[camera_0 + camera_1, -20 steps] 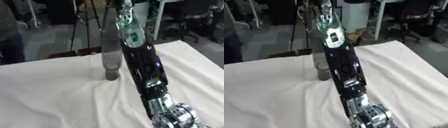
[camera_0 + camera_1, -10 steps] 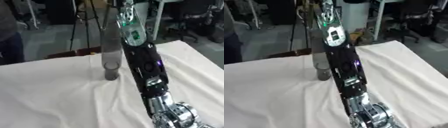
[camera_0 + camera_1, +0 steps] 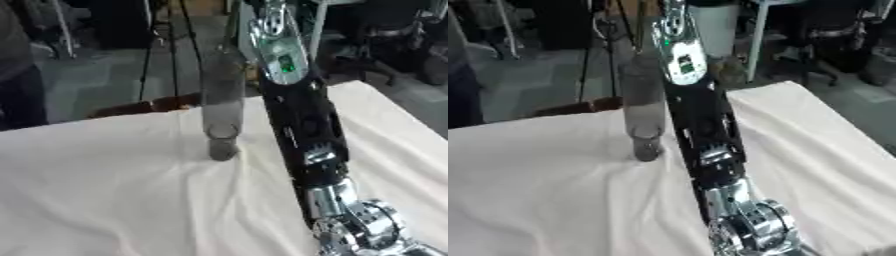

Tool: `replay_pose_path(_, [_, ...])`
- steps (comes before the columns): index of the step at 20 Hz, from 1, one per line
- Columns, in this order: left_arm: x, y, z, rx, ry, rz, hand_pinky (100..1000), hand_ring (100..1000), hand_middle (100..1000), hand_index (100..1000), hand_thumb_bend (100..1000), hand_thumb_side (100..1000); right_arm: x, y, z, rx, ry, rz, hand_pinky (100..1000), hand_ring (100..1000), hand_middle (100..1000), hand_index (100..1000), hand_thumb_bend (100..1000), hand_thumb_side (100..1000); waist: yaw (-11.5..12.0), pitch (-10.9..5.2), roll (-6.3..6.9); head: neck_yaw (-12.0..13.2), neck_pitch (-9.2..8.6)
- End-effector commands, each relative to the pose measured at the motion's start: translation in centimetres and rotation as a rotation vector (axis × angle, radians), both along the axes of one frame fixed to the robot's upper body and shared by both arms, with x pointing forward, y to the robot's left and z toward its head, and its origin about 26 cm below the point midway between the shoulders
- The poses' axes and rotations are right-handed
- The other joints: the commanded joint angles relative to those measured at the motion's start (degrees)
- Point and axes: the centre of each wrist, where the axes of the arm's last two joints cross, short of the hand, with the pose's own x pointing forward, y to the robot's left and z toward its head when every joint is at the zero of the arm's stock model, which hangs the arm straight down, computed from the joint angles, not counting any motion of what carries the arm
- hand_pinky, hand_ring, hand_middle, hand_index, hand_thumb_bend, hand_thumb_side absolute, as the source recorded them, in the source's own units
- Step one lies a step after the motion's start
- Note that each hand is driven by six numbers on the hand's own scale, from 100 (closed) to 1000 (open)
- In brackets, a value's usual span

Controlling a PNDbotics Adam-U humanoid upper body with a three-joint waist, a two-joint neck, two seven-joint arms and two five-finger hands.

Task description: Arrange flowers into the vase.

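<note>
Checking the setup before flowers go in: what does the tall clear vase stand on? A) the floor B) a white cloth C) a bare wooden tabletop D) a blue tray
B: the vase stands upright on the rumpled white cloth covering the table, just left of the robot's arm.

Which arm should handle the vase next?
Right, probably. The right arm reaches up past the vase on the cloth; its hand is out of view, and no left arm or flowers show.
</note>
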Motion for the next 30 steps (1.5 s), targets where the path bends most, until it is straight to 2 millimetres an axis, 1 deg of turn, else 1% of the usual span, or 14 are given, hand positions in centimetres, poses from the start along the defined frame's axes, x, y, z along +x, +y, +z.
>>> replay_pose_path(1, [0.1,0.3,0.8,0.008,-0.026,0.003,499,689,616,722,327,783,-0.8,-1.2,2.3,-0.002,-0.057,-0.042,100,100,100,134,100,1000,0.24,-0.55,0.9,0.11,-0.71])
replay_pose_path(5, [0.1,0.1,0.9,0.006,-0.026,-0.002,499,689,616,722,327,784,-0.8,-1.9,2.2,0.003,-0.046,-0.066,100,100,100,134,100,1000,0.7,-0.41,1.08,0.23,-0.91])
replay_pose_path(13, [0.1,0.1,0.9,0.005,-0.026,-0.002,500,689,616,722,327,783,-0.8,-2.1,2.2,0.003,-0.04,-0.071,100,100,100,135,100,1000,0.83,-0.37,1.17,0.26,-0.94])
replay_pose_path(16, [0.2,0.0,0.9,0.001,-0.026,-0.01,501,688,615,722,325,783,-0.7,-2.7,1.6,0.002,-0.018,-0.091,100,100,100,136,100,1000,1.76,-0.22,1.7,0.37,-1.29])
replay_pose_path(22, [0.2,-0.3,0.9,-0.006,-0.025,-0.019,502,688,614,721,326,783,-0.9,-3.3,1.4,0.0,-0.011,-0.108,100,100,100,137,100,1000,3.49,0.06,2.15,-0.03,-1.67])
replay_pose_path(30, [0.2,-0.4,0.9,-0.013,-0.025,-0.024,504,688,614,721,324,784,-0.9,-4.8,1.2,-0.015,-0.005,-0.156,100,100,100,138,100,1000,5.74,0.55,2.7,-0.49,-2.18])
